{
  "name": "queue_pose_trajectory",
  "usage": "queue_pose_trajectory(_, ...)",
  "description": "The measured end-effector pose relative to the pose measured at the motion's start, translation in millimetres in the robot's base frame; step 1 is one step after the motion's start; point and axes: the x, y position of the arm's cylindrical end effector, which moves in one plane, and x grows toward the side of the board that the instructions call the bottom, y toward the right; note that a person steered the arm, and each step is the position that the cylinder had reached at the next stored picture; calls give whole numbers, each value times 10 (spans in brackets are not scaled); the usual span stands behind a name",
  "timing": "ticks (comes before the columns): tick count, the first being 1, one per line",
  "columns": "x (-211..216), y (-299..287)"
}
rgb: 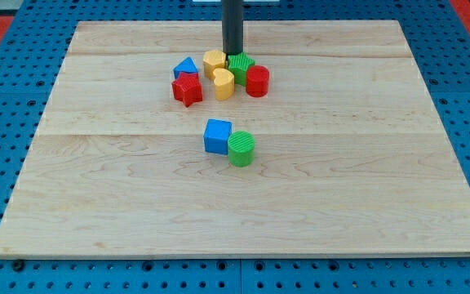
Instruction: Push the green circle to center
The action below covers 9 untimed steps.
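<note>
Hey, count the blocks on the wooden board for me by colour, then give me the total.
Blue: 2, the blue triangular block and the blue cube
Red: 2, the red star block and the red cylinder
Yellow: 2, the yellow hexagonal block and the yellow heart block
Green: 2, the green circle and the green block at my tip
Total: 8

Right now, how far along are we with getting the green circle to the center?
Looks largely done: the green round block sits close to the wooden board's middle, touching the blue cube on the view's left. In hand: my tip is up at the cluster by the green star-like block and yellow hexagon-like block, away from the circle. Left: at most a small nudge.
</note>
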Motion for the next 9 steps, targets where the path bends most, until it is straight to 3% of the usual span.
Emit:
queue_pose_trajectory(2, -192, 15)
queue_pose_trajectory(4, -317, 844)
queue_pose_trajectory(5, -122, 1321)
queue_pose_trajectory(8, 1570, 1269)
queue_pose_trajectory(9, 1934, 853)
